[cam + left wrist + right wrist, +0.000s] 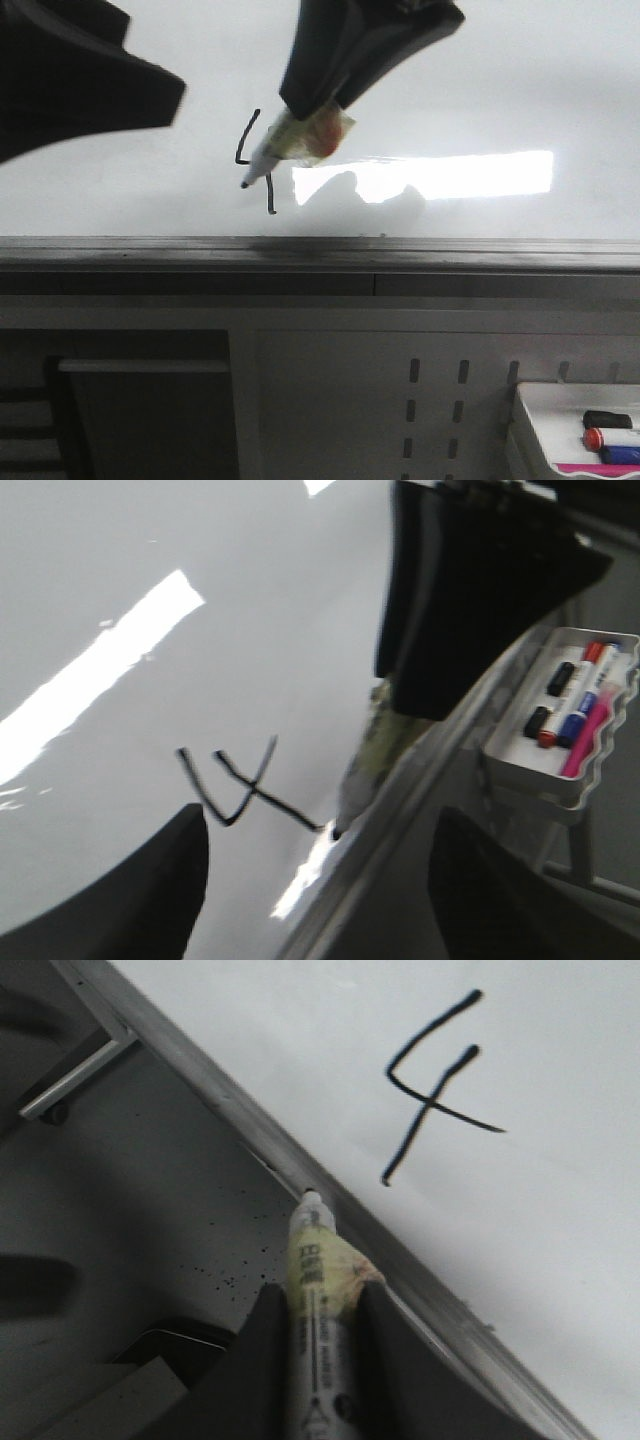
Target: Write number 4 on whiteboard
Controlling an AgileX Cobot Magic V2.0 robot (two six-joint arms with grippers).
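The whiteboard [500,80] carries a thin black number 4 [430,1090] with an open top. In the front view the number 4 [243,150] is partly hidden behind the marker [270,152]. My right gripper [320,1295] is shut on the marker [318,1280], a white barrel wrapped in yellowish tape. The marker's black tip [244,184] points down-left at the figure; I cannot tell whether it touches the board. My left gripper [320,820] is open and empty, facing the number 4 [245,790] on the whiteboard [200,660].
A grey metal ledge [400,255] runs along the board's bottom edge. A small white tray [575,425] with several markers hangs low at the right, also in the left wrist view [530,770]. My left arm's dark body [70,85] fills the upper left.
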